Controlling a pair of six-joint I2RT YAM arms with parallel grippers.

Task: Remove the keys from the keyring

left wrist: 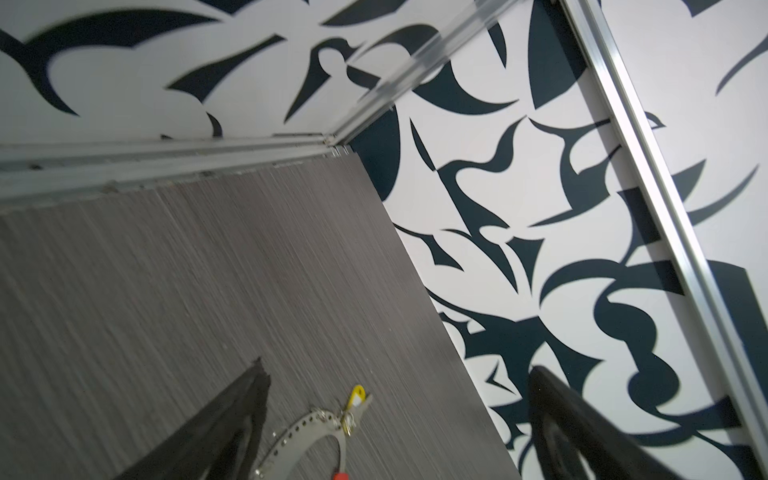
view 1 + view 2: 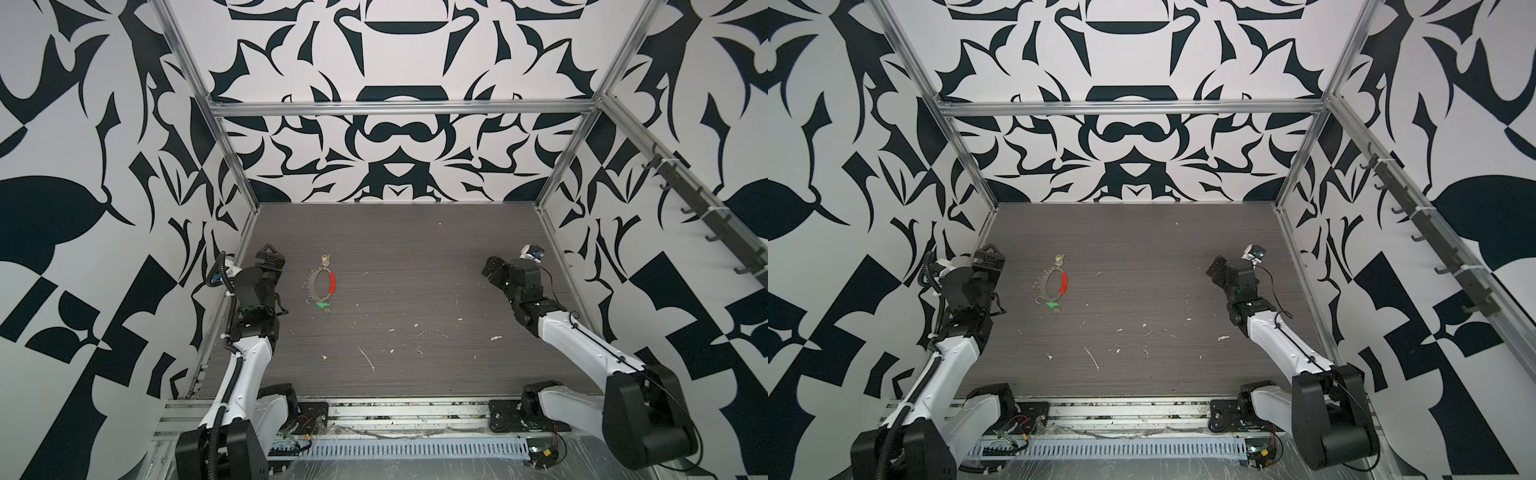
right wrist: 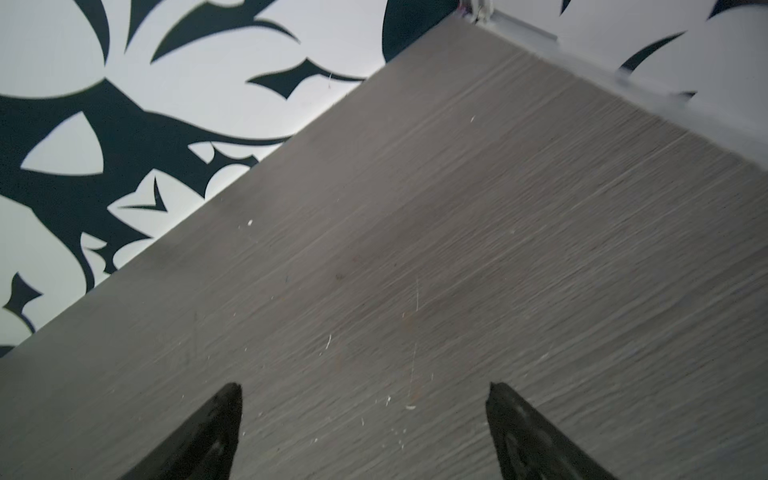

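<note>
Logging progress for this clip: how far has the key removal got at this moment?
Done: nothing visible. The brass key and green tag sit at opposite ends of the keyring, apparently attached. In hand: nothing; left gripper and right gripper are open and empty. Left: both removals.

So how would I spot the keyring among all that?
Look at the grey table, on its left half near the left gripper. The keyring is the oval metal loop lying there; unlike the scattered white scraps, it has a red sleeve and a green tag.
</note>
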